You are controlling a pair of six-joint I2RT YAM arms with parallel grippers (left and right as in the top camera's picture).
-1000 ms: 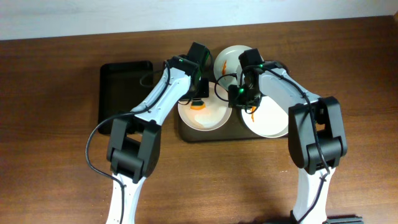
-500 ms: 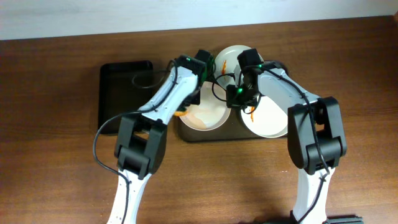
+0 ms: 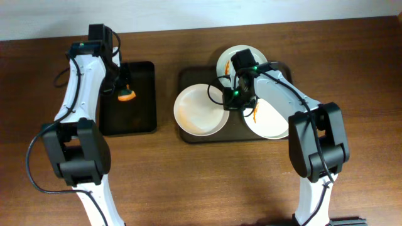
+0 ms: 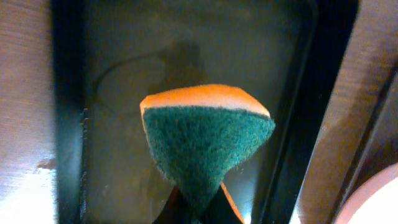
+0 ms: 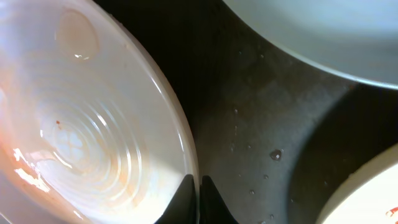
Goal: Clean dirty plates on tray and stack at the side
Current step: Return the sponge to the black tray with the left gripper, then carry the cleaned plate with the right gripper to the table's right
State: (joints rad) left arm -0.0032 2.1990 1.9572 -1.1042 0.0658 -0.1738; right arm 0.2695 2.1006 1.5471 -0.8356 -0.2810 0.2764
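My left gripper point(image 3: 119, 88) is shut on a green-and-orange sponge point(image 3: 126, 95) and holds it over the black tray point(image 3: 143, 75) on the left; in the left wrist view the sponge point(image 4: 205, 140) hangs above that tray point(image 4: 118, 56). My right gripper point(image 3: 230, 100) is shut on the right rim of a white plate point(image 3: 200, 108) with faint orange smears, seen close in the right wrist view point(image 5: 81, 124). That plate is held just above the dark brown tray point(image 3: 264, 137). Two more plates lie there: one at the back point(image 3: 233, 55), one at the right point(image 3: 273, 122) with an orange scrap.
The brown tray's wet floor point(image 5: 261, 112) shows between the plates. Bare wooden tabletop point(image 3: 207, 182) lies in front of both trays and to the right.
My left arm has swung left from the smeared plate, carrying the sponge to above the black tray. My right gripper has stayed on the plate's rim.
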